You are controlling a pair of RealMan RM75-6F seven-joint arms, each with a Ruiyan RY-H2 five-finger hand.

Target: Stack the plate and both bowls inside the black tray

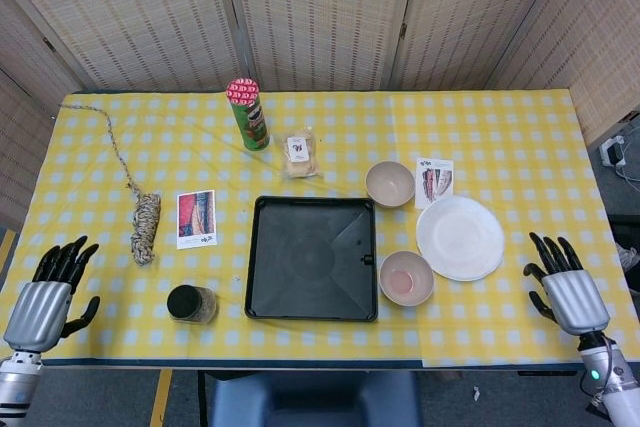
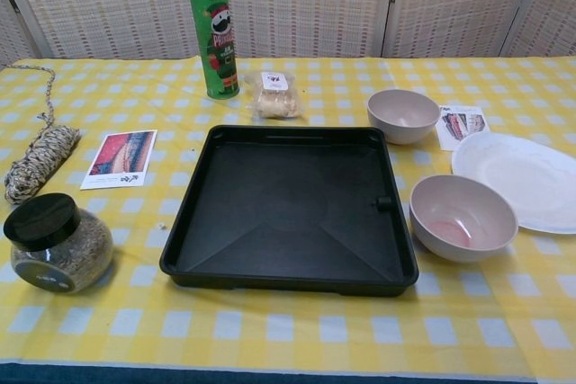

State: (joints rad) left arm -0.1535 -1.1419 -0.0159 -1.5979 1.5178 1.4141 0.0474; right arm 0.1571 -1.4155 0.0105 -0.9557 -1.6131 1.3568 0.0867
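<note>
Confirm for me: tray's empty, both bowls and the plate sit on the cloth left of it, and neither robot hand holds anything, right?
Not quite: the far bowl, near bowl and plate sit right of the black tray, not left, as the head view shows. The rest holds: the tray is empty, and the left robot hand and right robot hand hold nothing.

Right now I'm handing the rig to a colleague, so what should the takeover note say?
Left robot hand: open, holding nothing, at the near left table edge.
Right robot hand: open, holding nothing, at the near right edge, beside the plate.
Black tray: centre, nothing in it.
White plate, far bowl and near bowl: all on the cloth right of the tray.
Done: nothing stacked.
Left: plate and both bowls into the tray.
</note>
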